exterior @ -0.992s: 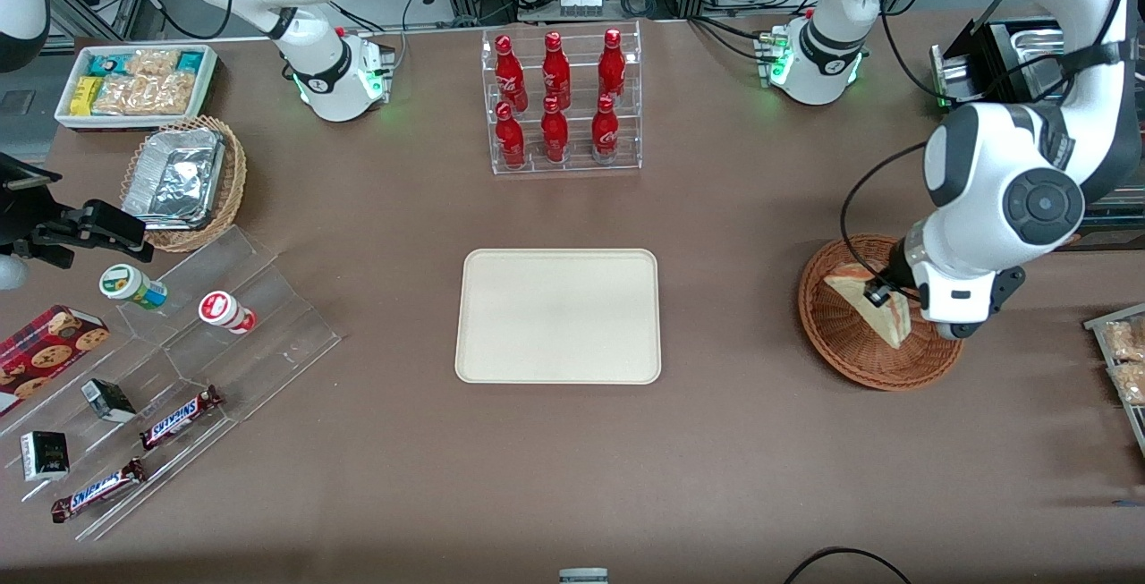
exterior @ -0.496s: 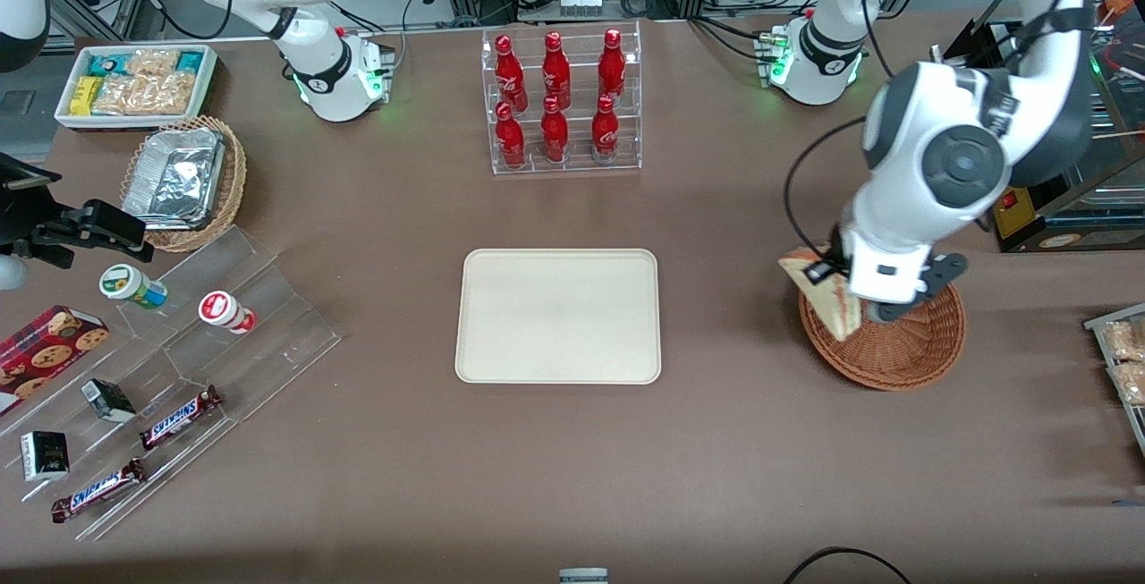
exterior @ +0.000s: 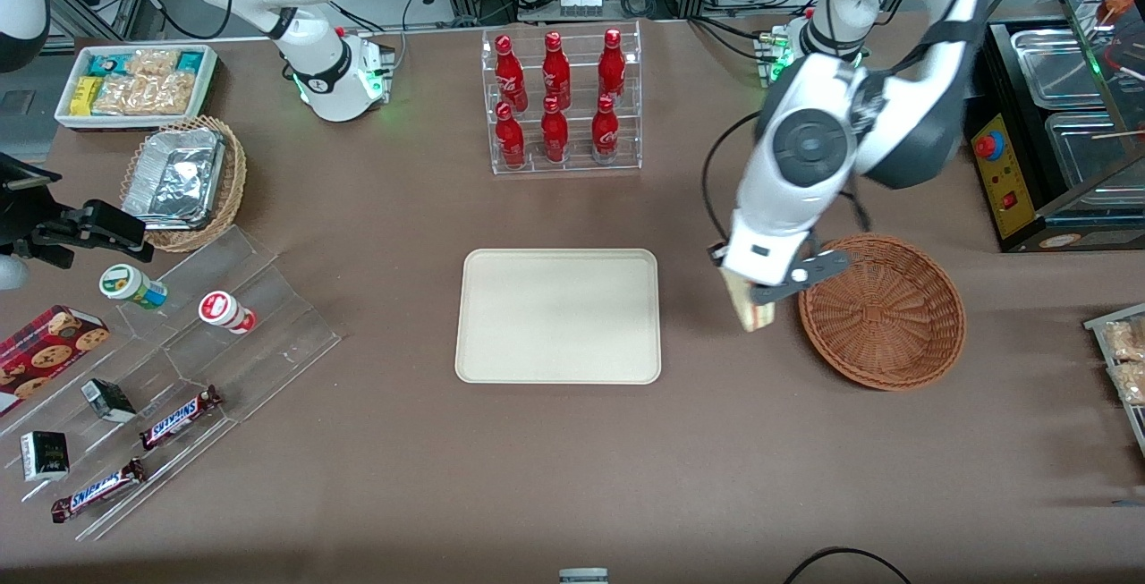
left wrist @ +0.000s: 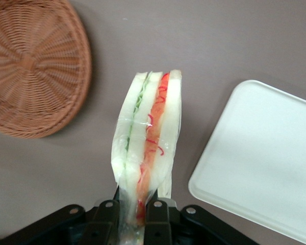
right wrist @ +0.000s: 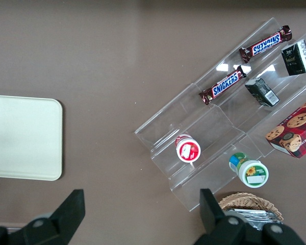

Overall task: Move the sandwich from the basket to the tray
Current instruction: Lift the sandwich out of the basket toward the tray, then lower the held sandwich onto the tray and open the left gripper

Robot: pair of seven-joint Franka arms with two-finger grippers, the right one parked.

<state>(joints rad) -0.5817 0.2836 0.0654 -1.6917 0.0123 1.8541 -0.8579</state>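
Observation:
My left gripper (exterior: 750,291) is shut on the sandwich (exterior: 750,310), a wrapped white-bread wedge with red and green filling. It holds the wedge in the air over bare table, between the reddish-brown wicker basket (exterior: 881,311) and the cream tray (exterior: 558,316). In the left wrist view the sandwich (left wrist: 148,132) hangs pinched between the two black fingers (left wrist: 158,222) of the gripper (left wrist: 134,220). The basket (left wrist: 30,61) and a corner of the tray (left wrist: 260,163) lie below it. The basket holds nothing. The tray is bare; its edge also shows in the right wrist view (right wrist: 23,138).
A clear rack of red bottles (exterior: 559,101) stands farther from the front camera than the tray. Toward the parked arm's end are a tan basket of foil trays (exterior: 183,177), a white bin of snacks (exterior: 134,83) and a clear stepped stand with candy bars (exterior: 179,414).
The gripper lifted the sandwich out of the basket and carried it sideways toward the tray. The basket is now uncovered and holds nothing.

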